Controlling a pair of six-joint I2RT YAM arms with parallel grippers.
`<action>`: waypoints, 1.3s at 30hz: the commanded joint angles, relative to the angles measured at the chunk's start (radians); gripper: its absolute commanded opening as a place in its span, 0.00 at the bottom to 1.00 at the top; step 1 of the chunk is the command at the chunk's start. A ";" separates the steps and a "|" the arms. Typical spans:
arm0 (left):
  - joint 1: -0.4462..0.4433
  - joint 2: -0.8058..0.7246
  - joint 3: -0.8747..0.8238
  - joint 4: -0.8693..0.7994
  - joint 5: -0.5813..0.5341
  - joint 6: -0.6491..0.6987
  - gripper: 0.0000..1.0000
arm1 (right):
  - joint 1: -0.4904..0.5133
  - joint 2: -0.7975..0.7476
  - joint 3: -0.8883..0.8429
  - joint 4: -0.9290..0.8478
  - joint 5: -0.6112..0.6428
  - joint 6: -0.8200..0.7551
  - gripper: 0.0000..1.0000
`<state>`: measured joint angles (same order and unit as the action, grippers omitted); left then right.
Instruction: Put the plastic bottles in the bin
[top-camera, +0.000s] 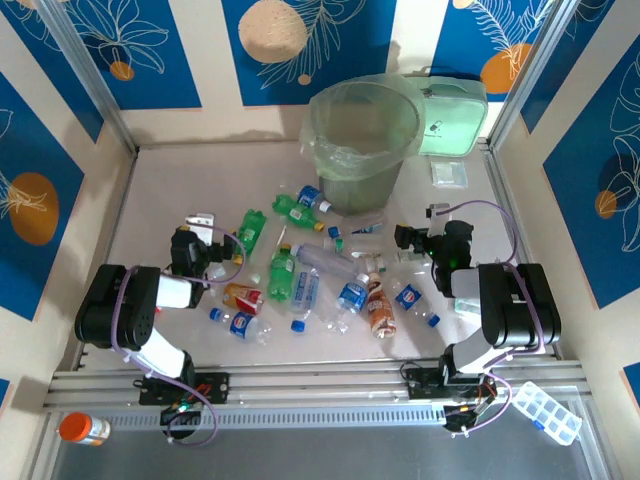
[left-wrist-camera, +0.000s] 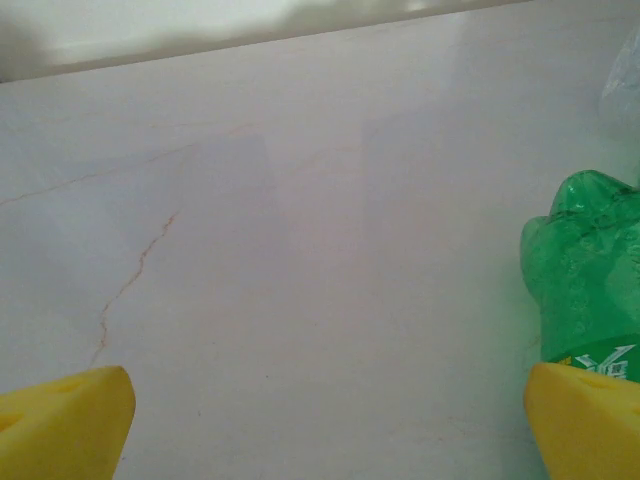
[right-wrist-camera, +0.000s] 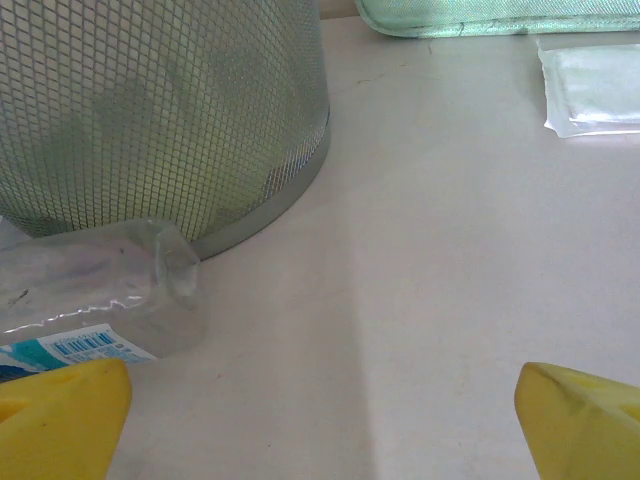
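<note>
**Bottles strewn on the counter, both jaws wide**

The counter (top-camera: 150, 200) is a pale pinkish-white slab, and the left wrist view shows faint hairline veins in it. Cream walls (top-camera: 40, 130) with blue panels, white leaves and orange discs close it in on the left, far and right sides. Metal rails (top-camera: 320, 378) run along the near edge.

The bin (top-camera: 362, 188) stands at the far middle, with a pale green bag (top-camera: 345, 150) folded over its rim. The bottles (top-camera: 283, 272) lie scattered on the counter on its near side, between the 2 arms. A mint case (top-camera: 455, 120) lies just right of the bin, with a clear packet (top-camera: 449, 172) on its near side. An orange bottle (top-camera: 85, 430) lies at the near left beyond the rails, and a clear compartment box (top-camera: 548, 410) lies at the near right.

The left jaws stand wide over bare counter at the left edge of the scatter. A green bottle (left-wrist-camera: 590, 280) lies just beside their right tip and is cut off by the frame. The right jaws stand equally wide near the bin's foot. There a clear bottle (right-wrist-camera: 100, 290) lies against the mesh, its left end cut off and its label partly hidden behind the left tip.

The bottles overlap, so their number is hard to make out. The hazy bag hides what lies inside the bin. Whether the case touches the bin cannot be told.
</note>
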<state>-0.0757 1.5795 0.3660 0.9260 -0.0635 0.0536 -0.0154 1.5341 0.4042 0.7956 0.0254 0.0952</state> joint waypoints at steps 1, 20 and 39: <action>0.005 -0.015 0.008 0.017 -0.003 -0.009 0.99 | -0.001 -0.012 0.021 -0.001 -0.010 0.000 0.99; 0.005 -0.014 0.010 0.013 -0.001 -0.007 0.99 | 0.002 -0.012 0.020 -0.001 -0.007 0.000 0.99; 0.006 -0.082 -0.004 -0.009 -0.007 -0.007 0.99 | 0.002 -0.072 0.044 -0.083 -0.006 -0.003 0.99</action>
<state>-0.0761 1.5688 0.3653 0.9188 -0.0631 0.0536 -0.0151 1.5242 0.4076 0.7727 0.0257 0.0952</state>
